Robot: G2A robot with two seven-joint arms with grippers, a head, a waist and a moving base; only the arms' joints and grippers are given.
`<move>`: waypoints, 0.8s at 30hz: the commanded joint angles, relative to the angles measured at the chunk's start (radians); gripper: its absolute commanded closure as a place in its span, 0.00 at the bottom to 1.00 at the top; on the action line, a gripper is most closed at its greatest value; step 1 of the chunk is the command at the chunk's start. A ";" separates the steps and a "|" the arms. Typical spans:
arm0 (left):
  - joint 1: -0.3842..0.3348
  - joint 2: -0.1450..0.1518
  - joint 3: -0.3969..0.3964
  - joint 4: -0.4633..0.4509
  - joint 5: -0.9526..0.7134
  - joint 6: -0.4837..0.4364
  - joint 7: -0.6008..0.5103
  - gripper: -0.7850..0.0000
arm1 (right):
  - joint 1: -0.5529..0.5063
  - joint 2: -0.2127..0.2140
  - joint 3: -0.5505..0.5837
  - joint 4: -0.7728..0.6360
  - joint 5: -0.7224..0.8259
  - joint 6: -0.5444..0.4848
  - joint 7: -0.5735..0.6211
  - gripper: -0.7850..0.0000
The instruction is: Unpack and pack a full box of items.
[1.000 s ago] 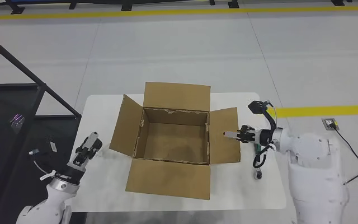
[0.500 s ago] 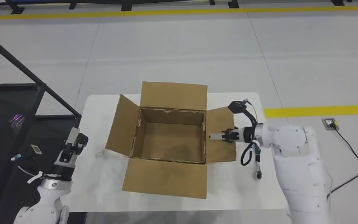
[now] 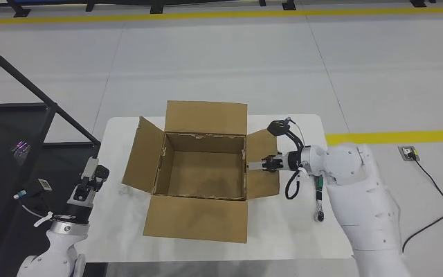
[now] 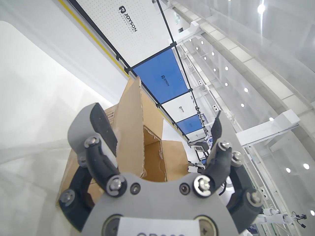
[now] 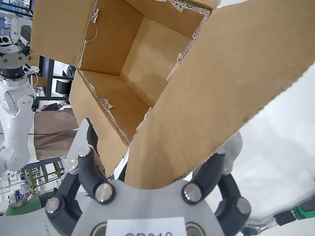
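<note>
**Desk:** Starting at the right fingers (image 5: 92,143), what do you see?

**Operator:** I see them spread wide, one on each side of the right flap (image 5: 233,74). The cardboard runs between them towards the palm, and I cannot tell whether either pad touches it. From above, my right gripper (image 3: 263,165) sits over that flap, on the box's right side.

**Desk:** And the left fingers (image 4: 103,128)?

**Operator:** Spread apart too, with nothing between them. My left gripper (image 3: 97,171) hangs just off the table's left edge, pointing towards the box and apart from it.

**Desk:** Where is the box?

**Operator:** The box (image 3: 197,218) stands upright around the middle of the white table (image 3: 291,221). All four flaps are folded outward, and I can see its bare cardboard floor. The torn corrugated rim shows clearly in my right wrist view.

**Desk:** Anything else down there?

**Operator:** A green-handled ratchet (image 3: 318,201) lies on the table to the right of the box, just beside my right arm.
</note>
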 commanded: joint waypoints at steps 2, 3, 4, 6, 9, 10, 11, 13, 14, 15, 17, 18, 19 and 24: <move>0.000 0.000 0.000 0.000 0.000 0.000 0.000 0.00 | 0.000 0.006 -0.003 -0.002 0.000 0.007 -0.013 0.00; 0.001 0.000 0.001 -0.002 0.001 0.002 -0.001 0.00 | -0.001 0.008 -0.001 -0.003 0.000 0.011 -0.017 0.00; 0.002 -0.001 0.002 -0.005 0.005 0.003 -0.003 0.00 | -0.003 0.011 0.002 -0.005 0.001 0.012 -0.021 0.00; 0.003 -0.002 0.003 -0.010 0.006 -0.002 0.005 0.00 | -0.009 0.016 0.009 -0.012 -0.001 0.017 -0.032 0.00; 0.005 -0.004 -0.005 -0.015 -0.010 -0.020 0.018 0.00 | -0.031 0.026 0.026 -0.046 -0.019 0.035 -0.063 0.00; 0.007 -0.005 -0.010 -0.016 -0.017 -0.024 0.022 0.00 | -0.043 0.030 0.036 -0.065 -0.028 0.039 -0.072 0.00; 0.009 -0.005 -0.015 -0.017 -0.022 -0.026 0.024 0.00 | -0.057 0.035 0.050 -0.087 -0.037 0.044 -0.081 0.00; 0.012 -0.006 -0.025 -0.016 -0.027 -0.025 0.026 0.00 | -0.093 0.046 0.082 -0.140 -0.060 0.051 -0.100 0.00; 0.012 -0.006 -0.029 -0.014 -0.025 -0.022 0.030 0.00 | -0.114 0.051 0.097 -0.168 -0.068 0.053 -0.105 0.00; 0.013 -0.007 -0.029 -0.013 -0.024 -0.021 0.031 0.00 | -0.135 0.056 0.112 -0.199 -0.086 0.052 -0.110 0.00; 0.013 -0.007 -0.030 -0.012 -0.024 -0.021 0.031 0.00 | -0.149 0.060 0.120 -0.220 -0.105 0.057 -0.116 0.00; 0.013 -0.007 -0.030 -0.012 -0.024 -0.021 0.031 0.00 | -0.149 0.060 0.120 -0.220 -0.105 0.057 -0.116 0.00; 0.013 -0.007 -0.030 -0.012 -0.024 -0.021 0.031 0.00 | -0.149 0.060 0.120 -0.220 -0.105 0.057 -0.116 0.00; 0.013 -0.007 -0.030 -0.012 -0.024 -0.021 0.031 0.00 | -0.149 0.060 0.120 -0.220 -0.105 0.057 -0.116 0.00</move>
